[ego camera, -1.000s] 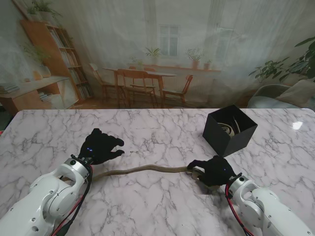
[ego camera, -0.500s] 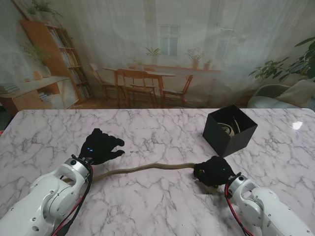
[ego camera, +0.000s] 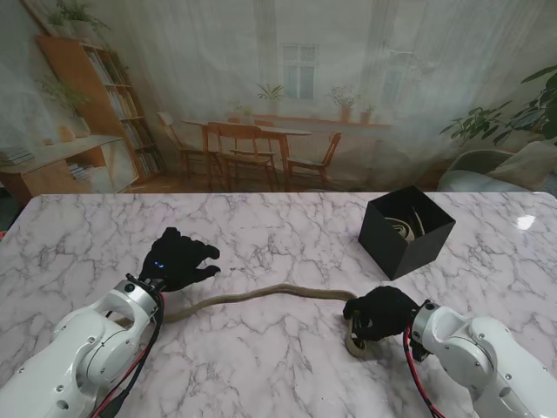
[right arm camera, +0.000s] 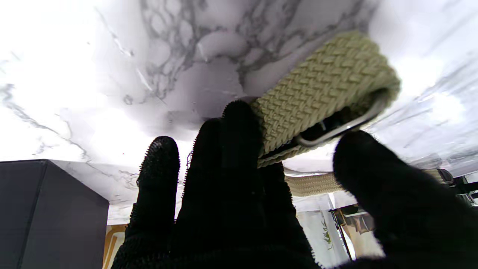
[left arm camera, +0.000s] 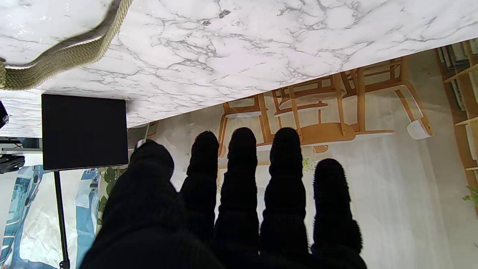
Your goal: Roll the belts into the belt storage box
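Belt (ego camera: 261, 294), braided tan weave, looped in right hand (ego camera: 380, 313).

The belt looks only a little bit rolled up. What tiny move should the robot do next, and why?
Probably one more roll turn with the right hand: its fingers hold only a small coil, and most of the belt lies stretched toward the left hand, outside the box.
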Tool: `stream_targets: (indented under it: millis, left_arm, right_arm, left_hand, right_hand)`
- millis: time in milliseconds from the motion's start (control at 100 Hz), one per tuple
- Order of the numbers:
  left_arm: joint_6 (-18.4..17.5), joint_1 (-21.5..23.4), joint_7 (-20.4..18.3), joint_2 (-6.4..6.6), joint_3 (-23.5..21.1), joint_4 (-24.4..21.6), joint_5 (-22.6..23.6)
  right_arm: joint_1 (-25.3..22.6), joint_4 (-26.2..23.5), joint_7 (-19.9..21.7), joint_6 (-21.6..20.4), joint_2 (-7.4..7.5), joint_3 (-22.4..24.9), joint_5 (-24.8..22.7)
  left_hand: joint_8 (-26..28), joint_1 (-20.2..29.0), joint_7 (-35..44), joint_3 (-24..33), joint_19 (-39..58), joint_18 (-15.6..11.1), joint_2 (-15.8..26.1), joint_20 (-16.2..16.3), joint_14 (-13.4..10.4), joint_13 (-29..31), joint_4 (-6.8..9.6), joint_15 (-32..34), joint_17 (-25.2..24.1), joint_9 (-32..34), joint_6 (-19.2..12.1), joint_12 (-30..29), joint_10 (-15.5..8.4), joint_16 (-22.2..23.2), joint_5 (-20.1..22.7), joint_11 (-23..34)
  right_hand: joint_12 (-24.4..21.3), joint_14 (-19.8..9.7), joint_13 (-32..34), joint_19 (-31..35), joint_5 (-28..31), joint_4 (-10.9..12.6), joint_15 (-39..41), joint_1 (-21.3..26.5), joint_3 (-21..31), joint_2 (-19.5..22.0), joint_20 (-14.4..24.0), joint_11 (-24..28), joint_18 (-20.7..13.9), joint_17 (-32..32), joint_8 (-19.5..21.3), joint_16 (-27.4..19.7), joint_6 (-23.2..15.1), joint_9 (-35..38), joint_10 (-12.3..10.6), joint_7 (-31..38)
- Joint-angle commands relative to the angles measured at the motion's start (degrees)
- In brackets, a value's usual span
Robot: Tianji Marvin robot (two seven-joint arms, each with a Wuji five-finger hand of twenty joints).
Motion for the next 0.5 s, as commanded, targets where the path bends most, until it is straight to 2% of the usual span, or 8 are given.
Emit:
stream_targets:
  millis: [0, 80, 200, 250, 320, 400, 460, 490]
  left_arm:
    - [0.08, 0.08, -0.65, -0.06, 0.02, 0.11, 0.06]
    - [0.06, 0.11, -0.53, -0.07, -0.04, 0.14, 0.06]
    - [0.13, 0.13, -0.51, -0.07, -0.08, 0.14, 0.08]
    - [0.15, 0.14, -0.52, -0.06, -0.09, 0.12, 0.14]
    - [0.13, 0.14, -0.49, -0.06, -0.09, 0.13, 0.15]
    - [0.1, 0.14, -0.5, -0.06, -0.09, 0.14, 0.17]
    - [0.08, 0.14, -0.55, -0.05, -0.09, 0.13, 0.2]
    - [0.05, 0.15, -0.57, -0.05, -0.1, 0.11, 0.21]
  right_arm:
    - [-0.82, -0.5, -0.52, 0.29, 0.24, 0.33, -2.18]
    - [-1.09, -1.09, 0.98, 0.5, 0.33, 0.67, -1.3]
    - [-1.47, -1.68, 1.93, 0.91, 0.4, 0.96, -1.25]
    - [-1.66, -2.05, 2.72, 1.17, 0.46, 1.09, -1.22]
    - [-1.85, -2.23, 3.07, 1.47, 0.45, 1.16, -0.8]
    - [-2.07, -2.41, 3.8, 1.93, 0.42, 1.29, 0.73]
    - [-2.35, -2.8, 4.83, 2.96, 0.38, 1.44, 2.45]
    - [-2.43, -2.78, 4.89, 3.36, 0.32, 1.47, 3.47]
  left_hand:
    - [0.41, -0.4, -1.03, -0.96, -1.7, 2.18, 2.42, 0.35, 0.86, -1.1, -1.25, -1.27, -1.06, -1.35, 0.61, -0.47, 1.15, -0.48, 0.87, -0.76]
    - [0.42, -0.3, -1.03, -0.9, -1.69, 2.22, 2.44, 0.36, 0.95, -1.11, -1.23, -1.28, -1.07, -1.38, 0.71, -0.48, 1.31, -0.48, 0.85, -0.79]
    - [0.42, -0.28, -1.06, -0.92, -1.71, 2.14, 2.39, 0.35, 0.88, -1.08, -1.24, -1.28, -1.05, -1.35, 0.65, -0.48, 1.19, -0.49, 0.84, -0.78]
    - [0.42, -0.26, -1.07, -0.92, -1.7, 2.15, 2.42, 0.36, 0.89, -1.08, -1.24, -1.29, -1.04, -1.39, 0.66, -0.48, 1.16, -0.49, 0.8, -0.8]
    - [0.42, -0.25, -1.09, -0.91, -1.69, 2.18, 2.4, 0.37, 0.88, -1.09, -1.24, -1.3, -1.06, -1.39, 0.62, -0.48, 1.2, -0.5, 0.77, -0.8]
    - [0.44, -0.24, -1.07, -0.92, -1.68, 2.17, 2.41, 0.38, 0.84, -1.08, -1.24, -1.29, -1.03, -1.35, 0.62, -0.47, 1.2, -0.5, 0.81, -0.78]
    - [0.43, -0.29, -1.08, -0.94, -1.67, 2.15, 2.41, 0.39, 0.91, -1.05, -1.25, -1.28, -1.01, -1.35, 0.57, -0.48, 1.19, -0.49, 0.79, -0.78]
    - [0.44, -0.22, -1.07, -0.9, -1.68, 2.14, 2.38, 0.38, 0.84, -1.06, -1.24, -1.29, -1.01, -1.34, 0.59, -0.48, 1.18, -0.5, 0.81, -0.78]
  right_hand:
    - [-0.95, -2.13, -2.54, -1.35, -0.06, 2.42, -3.36, 0.8, 4.85, -0.55, -1.04, -5.7, -1.74, -1.12, 2.44, -1.11, 8.57, -4.49, 0.44, 3.18]
    - [-1.22, -1.6, -3.64, -2.57, -0.63, 4.2, -3.98, 3.01, 12.51, -3.07, -1.61, -6.68, -1.45, -1.89, 2.76, -1.46, 8.96, -5.44, 1.15, 1.91]
    - [-2.09, -1.01, -5.94, -4.58, -2.09, 6.21, -5.29, 7.65, 26.26, -10.23, -2.49, -8.85, -1.28, -3.48, 2.93, -2.08, 8.96, -7.41, 2.16, 0.07]
    - [-2.51, -0.73, -6.76, -5.24, -2.84, 7.23, -5.76, 9.21, 28.03, -11.59, -2.77, -9.77, -1.32, -4.04, 2.89, -2.3, 8.98, -8.11, 2.52, -0.53]
    - [-3.07, -0.13, -8.04, -6.37, -3.37, 12.16, -6.6, 9.96, 28.12, -12.34, -3.26, -11.09, -0.87, -5.02, 2.67, -2.72, 8.98, -9.16, 3.5, -1.57]
    - [-3.19, 0.88, -9.71, -7.8, -3.43, 14.26, -7.58, 5.06, 28.11, -8.36, -3.9, -11.6, -0.4, -6.36, 1.94, -3.24, 9.26, -11.04, 4.88, -3.11]
    - [-3.29, 2.0, -11.24, -9.01, -3.11, 13.49, -8.28, -2.58, 28.08, 0.44, -4.43, -11.9, 0.16, -7.82, 1.05, -3.62, 9.54, -12.44, 6.13, -4.58]
    - [-3.28, 2.42, -11.22, -9.11, -2.32, 13.29, -8.24, -3.69, 27.35, 3.03, -4.48, -11.84, 0.47, -8.11, 0.79, -3.64, 9.65, -12.39, 6.69, -4.86]
